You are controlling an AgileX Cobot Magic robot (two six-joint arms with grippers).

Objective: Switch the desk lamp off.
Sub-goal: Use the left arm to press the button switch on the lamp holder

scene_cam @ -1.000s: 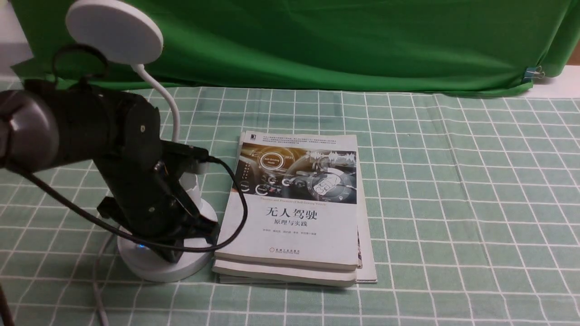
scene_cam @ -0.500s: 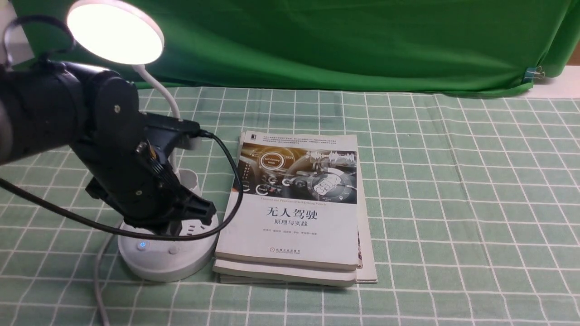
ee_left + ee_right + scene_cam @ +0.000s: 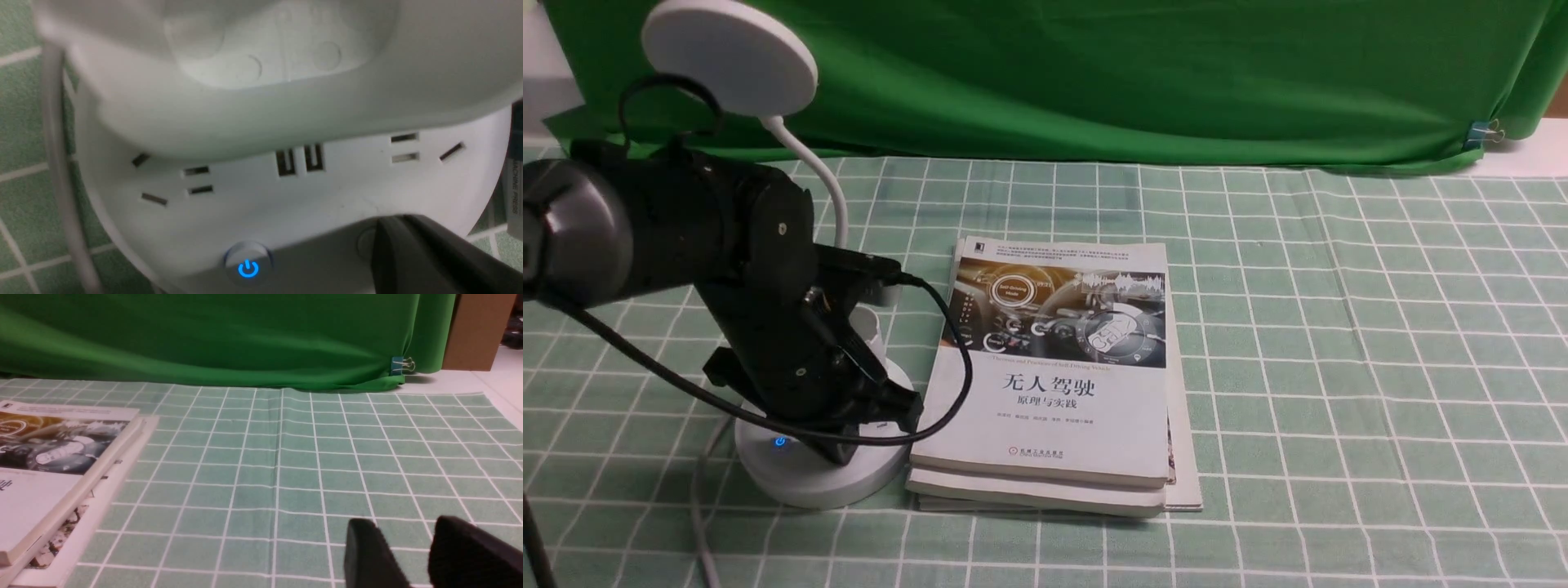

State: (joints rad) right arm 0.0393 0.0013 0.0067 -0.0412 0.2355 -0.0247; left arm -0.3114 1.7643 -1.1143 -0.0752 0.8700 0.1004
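The desk lamp stands at the left of the table, and its round disc head (image 3: 729, 55) is dark. A thin neck (image 3: 829, 192) runs down to the round base (image 3: 800, 482). My left gripper (image 3: 837, 453) is shut with nothing in it. Its tip rests on the front of the base, beside a glowing blue power button (image 3: 779, 442). In the left wrist view the joined fingertips (image 3: 392, 234) partly cover a second round button (image 3: 365, 243), with the blue button (image 3: 248, 267) beside it. My right gripper (image 3: 402, 539) stands open and empty well above the cloth.
A stack of books (image 3: 1054, 376) lies against the right side of the lamp base. The lamp's grey cord (image 3: 698, 506) trails off the front edge. A green backdrop (image 3: 1094, 73) hangs behind the checked tablecloth (image 3: 1339, 367).
The lamp head was dark one second ago, lit half a second ago with my left gripper raised, and is dark again now. The gripper has come back down onto the base.
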